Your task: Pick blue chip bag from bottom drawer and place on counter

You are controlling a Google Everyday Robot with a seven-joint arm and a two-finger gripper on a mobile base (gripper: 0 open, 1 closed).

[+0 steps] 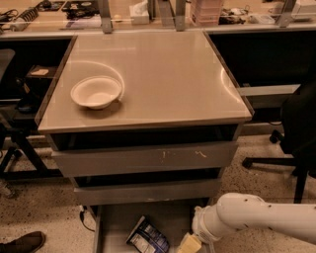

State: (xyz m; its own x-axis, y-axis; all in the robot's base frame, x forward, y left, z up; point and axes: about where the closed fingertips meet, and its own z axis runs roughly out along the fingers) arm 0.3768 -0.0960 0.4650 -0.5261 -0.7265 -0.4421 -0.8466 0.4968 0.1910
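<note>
The blue chip bag [147, 238] lies on the floor of the open bottom drawer [113, 225], near its middle, at the bottom edge of the camera view. My white arm comes in from the right. My gripper [189, 244] is low over the drawer, just right of the bag, and mostly cut off by the frame edge. The counter [163, 74] is the beige-grey top above the drawers.
A white bowl [96, 92] sits on the counter's left side. Two drawer fronts [143, 159] stand above the open drawer. A black chair [296, 133] is at the right, a cluttered desk [148, 12] behind, a shoe [22, 243] at the bottom left.
</note>
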